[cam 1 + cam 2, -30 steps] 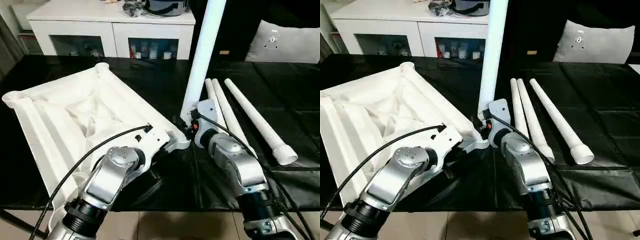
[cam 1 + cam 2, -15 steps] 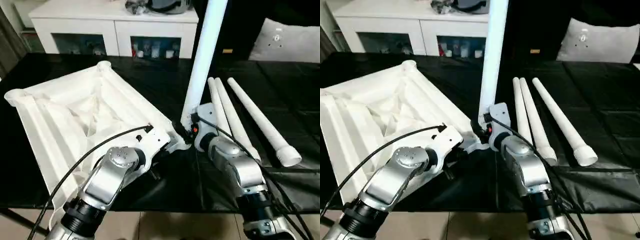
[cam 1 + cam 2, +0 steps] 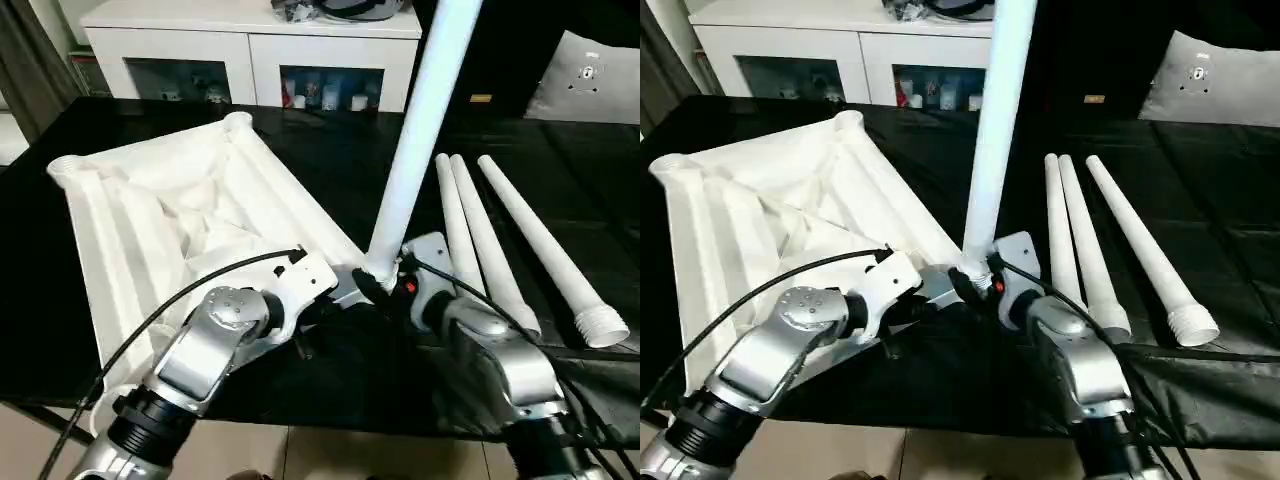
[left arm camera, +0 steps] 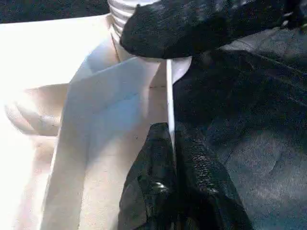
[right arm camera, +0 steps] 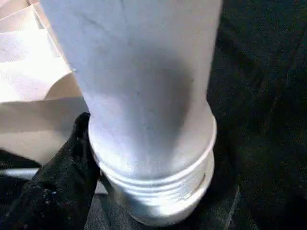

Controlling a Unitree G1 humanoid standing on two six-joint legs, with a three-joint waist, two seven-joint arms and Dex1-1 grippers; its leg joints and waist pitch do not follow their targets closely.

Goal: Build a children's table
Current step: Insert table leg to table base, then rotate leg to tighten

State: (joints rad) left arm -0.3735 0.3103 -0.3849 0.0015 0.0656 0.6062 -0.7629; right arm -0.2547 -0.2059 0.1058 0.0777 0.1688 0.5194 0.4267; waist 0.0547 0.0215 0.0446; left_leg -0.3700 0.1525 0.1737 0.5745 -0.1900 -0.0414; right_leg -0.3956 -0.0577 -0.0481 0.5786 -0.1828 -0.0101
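- The tabletop (image 3: 190, 225) lies underside up on the black mat (image 3: 330, 160), its ribs facing upward.
- The left gripper (image 4: 173, 143) is clamped on the thin rim of the tabletop, beside the near corner socket (image 3: 940, 285).
- The right gripper (image 3: 385, 288) grasps the leg (image 3: 420, 120) at its flared lower end; the leg stands nearly upright, its end at that socket.
- Three spare legs (image 3: 500, 245) lie side by side on the mat, just beyond the right gripper.
- A cabinet (image 3: 250, 50) stands behind the mat.

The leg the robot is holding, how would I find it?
Find the white tabletop lying upside down on the black table. At its near corner, by the right gripper, one leg stands up, tilted. The other three legs lie flat.
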